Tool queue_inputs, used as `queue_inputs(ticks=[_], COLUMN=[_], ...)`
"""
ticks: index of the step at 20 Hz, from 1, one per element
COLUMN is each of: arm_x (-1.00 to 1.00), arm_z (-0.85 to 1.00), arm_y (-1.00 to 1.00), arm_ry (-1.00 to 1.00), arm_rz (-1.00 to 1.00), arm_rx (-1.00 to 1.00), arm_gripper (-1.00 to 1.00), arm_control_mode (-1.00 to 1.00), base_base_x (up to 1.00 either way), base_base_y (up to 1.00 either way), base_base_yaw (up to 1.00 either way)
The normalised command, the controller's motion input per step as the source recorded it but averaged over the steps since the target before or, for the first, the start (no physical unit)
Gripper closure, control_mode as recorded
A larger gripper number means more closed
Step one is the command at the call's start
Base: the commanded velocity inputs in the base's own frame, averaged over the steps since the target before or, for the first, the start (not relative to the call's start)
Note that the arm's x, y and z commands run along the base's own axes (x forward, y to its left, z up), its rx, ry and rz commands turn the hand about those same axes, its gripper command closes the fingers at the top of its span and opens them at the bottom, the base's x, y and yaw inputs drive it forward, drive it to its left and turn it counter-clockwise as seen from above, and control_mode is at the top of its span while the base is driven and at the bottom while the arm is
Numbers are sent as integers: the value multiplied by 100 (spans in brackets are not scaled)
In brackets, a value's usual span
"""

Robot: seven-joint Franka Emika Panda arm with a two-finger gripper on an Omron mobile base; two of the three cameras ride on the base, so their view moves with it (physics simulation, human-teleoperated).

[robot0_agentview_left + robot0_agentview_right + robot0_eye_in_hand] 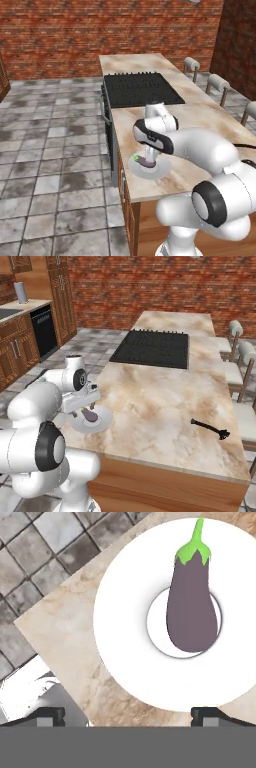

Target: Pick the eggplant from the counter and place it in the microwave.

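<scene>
Eggplant [192, 609] lies flat across the middle of a round white plate [125, 637], its green stem cap pointing away from the dark body, and the plate sits near the corner of the marbled table [165, 406], close to the edge that drops to the tiled floor [50, 150]. Reaching is the step in hand, as I judge it: the pincer [132, 714] hangs over the plate with its two dark tips spread wide and nothing between them, and the vegetable sits off to one side of the line between the tips in the hand view rather than centred. In the left base view the hand stands just above the plate with the eggplant showing beneath it. My reading is that the next move calls for a sideways shift to bring the body of the eggplant between the tips, a turn of the wrist if needed so the tips close across its narrow width and not along its length, then a descent toward the plate and a squeeze. A black cooktop [152, 348] lies farther along the table, and a small black tool [210, 428] rests well apart on the far side.
</scene>
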Motion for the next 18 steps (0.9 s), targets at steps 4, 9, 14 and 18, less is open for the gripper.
queue_inputs(ticks=[4, 9, 14, 18], arm_x=[20, 40, 19, 1], arm_z=[-59, -44, -19, -1], arm_y=[0, 0, 0, 0], arm_ry=[3, 4, 0, 0], arm_rz=[1, 0, 0, 0], arm_rx=[0, 0, 0, 0], arm_gripper=[-100, -100, -100, -100], arm_control_mode=[-100, -100, -100, -100], base_base_x=[0, 0, 0, 0], base_base_y=[0, 0, 0, 0], base_base_yaw=[0, 0, 0, 0])
